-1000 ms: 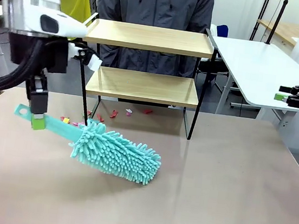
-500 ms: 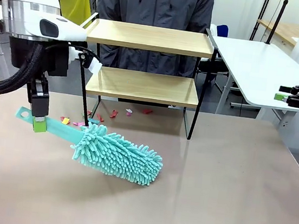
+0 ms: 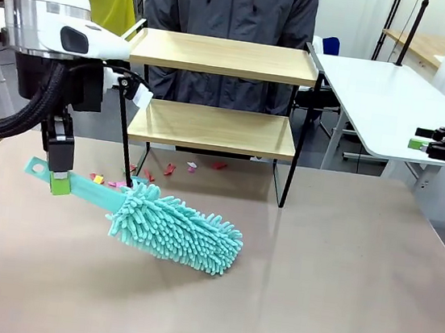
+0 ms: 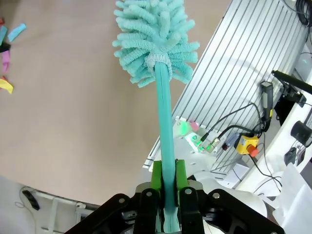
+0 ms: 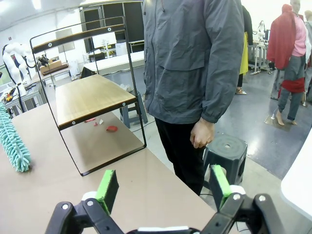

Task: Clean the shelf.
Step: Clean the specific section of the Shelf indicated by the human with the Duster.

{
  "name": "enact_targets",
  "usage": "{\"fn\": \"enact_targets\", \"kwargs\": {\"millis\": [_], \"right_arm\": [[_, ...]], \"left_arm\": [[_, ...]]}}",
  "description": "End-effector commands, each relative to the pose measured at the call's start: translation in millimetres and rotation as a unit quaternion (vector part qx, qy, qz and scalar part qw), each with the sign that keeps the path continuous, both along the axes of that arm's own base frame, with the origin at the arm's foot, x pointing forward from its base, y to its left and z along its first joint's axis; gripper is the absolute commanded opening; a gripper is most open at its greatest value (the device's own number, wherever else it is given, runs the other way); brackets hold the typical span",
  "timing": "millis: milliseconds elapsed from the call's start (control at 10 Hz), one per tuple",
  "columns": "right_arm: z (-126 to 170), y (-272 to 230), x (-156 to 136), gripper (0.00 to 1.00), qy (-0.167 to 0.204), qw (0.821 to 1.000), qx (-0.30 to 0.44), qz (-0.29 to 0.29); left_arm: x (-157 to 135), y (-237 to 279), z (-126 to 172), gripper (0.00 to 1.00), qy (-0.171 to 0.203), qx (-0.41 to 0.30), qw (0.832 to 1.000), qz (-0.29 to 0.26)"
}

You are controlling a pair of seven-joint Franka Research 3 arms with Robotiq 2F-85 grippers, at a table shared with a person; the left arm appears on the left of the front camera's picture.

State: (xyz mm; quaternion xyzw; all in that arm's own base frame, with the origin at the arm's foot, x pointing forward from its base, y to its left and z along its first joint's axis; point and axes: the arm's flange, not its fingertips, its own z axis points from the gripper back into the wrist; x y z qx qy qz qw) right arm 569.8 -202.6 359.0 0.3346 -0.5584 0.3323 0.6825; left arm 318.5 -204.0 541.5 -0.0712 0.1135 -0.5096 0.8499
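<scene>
- Left gripper (image 3: 58,181), front view, gripped the duster (image 3: 174,230) handle; the shelf (image 3: 211,127) stood just behind, likely light, rigid, best steadied by its black frame.
- Left wrist view: green pads (image 4: 157,176) pinched the handle.
- Right wrist view: right gripper (image 5: 163,187) gaped empty, shelf (image 5: 90,97) well apart.

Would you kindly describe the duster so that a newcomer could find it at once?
Above the brown table, look in front of the two-tier wooden shelf, toward its left leg. There hangs the duster, its flat handle clamped in the left gripper; it alone is teal and shaggy, unlike the small coloured scraps nearby.
</scene>
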Motion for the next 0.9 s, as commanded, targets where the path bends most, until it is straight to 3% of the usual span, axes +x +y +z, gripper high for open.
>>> {"fn": "enact_targets", "kwargs": {"millis": [0, 800], "right_arm": [[2.0, 2.5, 0.9, 1.00, -0.001, 1.000, -0.003, -0.002], [2.0, 2.5, 0.9, 1.00, -0.001, 1.000, -0.003, -0.002]], "left_arm": [[-0.2, 0.8, 4.8, 0.13, 0.001, 0.005, 1.000, 0.006], [-0.2, 0.8, 4.8, 0.13, 0.001, 0.005, 1.000, 0.006]]}}
